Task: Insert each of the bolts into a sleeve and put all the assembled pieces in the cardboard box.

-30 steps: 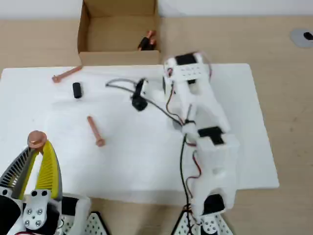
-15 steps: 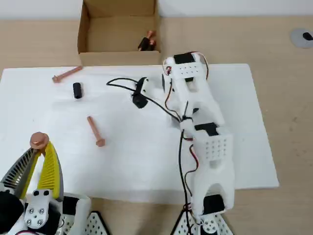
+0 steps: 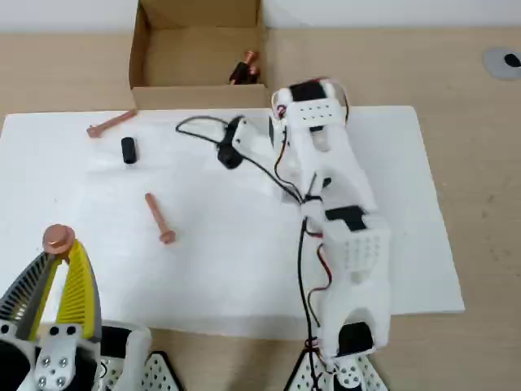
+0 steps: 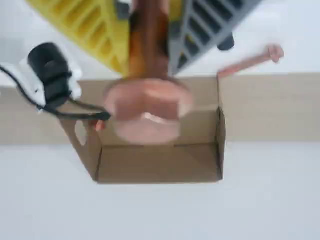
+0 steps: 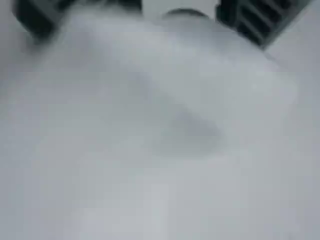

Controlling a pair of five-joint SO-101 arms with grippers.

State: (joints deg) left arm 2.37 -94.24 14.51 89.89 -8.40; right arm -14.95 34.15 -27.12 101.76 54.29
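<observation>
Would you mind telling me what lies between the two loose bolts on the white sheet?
In the high view, a black sleeve lies between them on the white sheet, apart from both the far bolt and the near bolt.

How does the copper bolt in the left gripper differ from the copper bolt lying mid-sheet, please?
The gripped copper bolt is clamped in the left gripper; the loose copper bolt lies on the white sheet. From above, the gripped one shows its round head, the loose one its whole shaft. Both are copper-coloured.
</observation>
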